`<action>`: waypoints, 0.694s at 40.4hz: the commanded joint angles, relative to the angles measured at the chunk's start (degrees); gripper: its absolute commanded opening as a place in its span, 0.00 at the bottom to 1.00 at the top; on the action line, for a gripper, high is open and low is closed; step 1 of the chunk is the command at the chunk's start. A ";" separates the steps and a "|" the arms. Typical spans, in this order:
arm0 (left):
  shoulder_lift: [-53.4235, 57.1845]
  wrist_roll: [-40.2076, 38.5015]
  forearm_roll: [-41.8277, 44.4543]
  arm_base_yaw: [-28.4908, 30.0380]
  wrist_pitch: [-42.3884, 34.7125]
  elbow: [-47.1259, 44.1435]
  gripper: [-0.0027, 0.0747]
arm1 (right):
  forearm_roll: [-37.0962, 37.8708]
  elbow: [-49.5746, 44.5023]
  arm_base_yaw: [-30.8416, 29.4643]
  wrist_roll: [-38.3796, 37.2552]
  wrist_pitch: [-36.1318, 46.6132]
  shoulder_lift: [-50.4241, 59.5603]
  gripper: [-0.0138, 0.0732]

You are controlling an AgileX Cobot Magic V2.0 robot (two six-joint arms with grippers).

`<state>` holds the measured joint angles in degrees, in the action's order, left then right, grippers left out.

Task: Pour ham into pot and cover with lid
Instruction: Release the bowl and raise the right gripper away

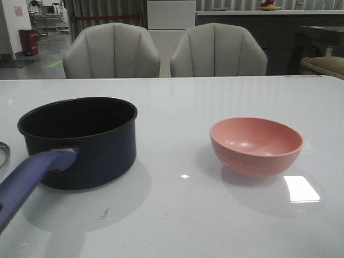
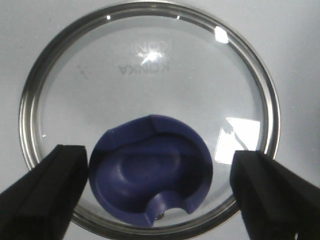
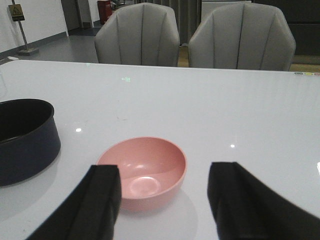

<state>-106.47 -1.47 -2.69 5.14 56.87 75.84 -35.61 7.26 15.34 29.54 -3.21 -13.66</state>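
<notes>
Glossy white table (image 1: 177, 215); round navy pot (image 1: 80, 141); left gripper (image 2: 160, 192), right gripper (image 3: 162, 200) spread apart.

A glossy white table (image 1: 177, 215) fills the foreground, its surface throwing back bright patches of overhead light, one a sharp rectangle near the front right. Behind its far edge stand two grey upholstered chairs with channelled shell backs, the left chair (image 1: 111, 51) and the right chair (image 1: 218, 50) close side by side, with a white cabinet (image 1: 171, 15) showing between them further back. Deeper in the room lie a grey floor (image 1: 40, 64), a red bin (image 1: 28, 41) by the left wall, dark curtains, and a long counter (image 1: 269, 12) at the right.
</notes>
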 commanded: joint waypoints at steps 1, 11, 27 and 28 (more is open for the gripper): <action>1.62 -0.74 -0.49 0.11 -1.38 1.65 0.81 | -0.39 1.66 0.13 0.09 3.62 -0.36 0.72; -0.97 -0.74 -0.49 0.11 -1.20 1.65 0.81 | -0.39 1.66 0.13 0.09 3.62 -0.36 0.72; -0.85 -0.74 -0.49 0.11 -2.27 2.09 0.45 | -0.39 1.66 0.13 0.09 3.62 -0.36 0.72; -0.73 -0.74 -0.49 0.11 -2.27 2.14 0.45 | -0.39 1.66 0.13 0.09 3.62 -0.36 0.72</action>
<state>-110.41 -1.56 -2.69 5.26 55.73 76.26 -35.61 7.26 15.34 29.54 -3.21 -13.66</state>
